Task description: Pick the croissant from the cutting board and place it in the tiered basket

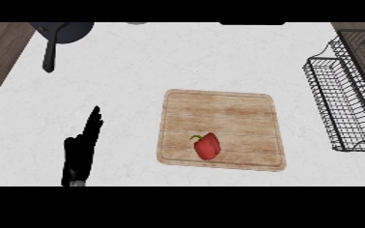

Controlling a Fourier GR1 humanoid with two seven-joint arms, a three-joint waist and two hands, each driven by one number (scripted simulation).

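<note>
One white marbled bench [178, 58] fills nearly the whole head view, with a strip of wooden surface showing past its upper left and upper right corners.

One wire basket [335, 96] stands at the bench's right edge, far to the right of the left hand and somewhat above it in the view; its black mesh holds nothing that can be seen.

One wooden cutting board [221, 111] lies flat on the bench, to the right of the hand and well apart from it, between the hand and the basket.

One dark pan [63, 31] sits at the upper left, straight beyond the hand and far from it, its bowl cut by the view's top and its black handle pointing down toward the hand.

One left hand [82, 147] shows at the lower left, coming up from the view's lower edge. Its black fingers are straight and held together, pointing up and slightly right; it is released, grasping nothing and touching no object. The right hand does not show.

One red pepper [207, 146] with a short green stem lies on the near part of the board, to the right of the hand at about the same height. No croissant can be seen on the board; the pepper is the only thing lying there.
</note>
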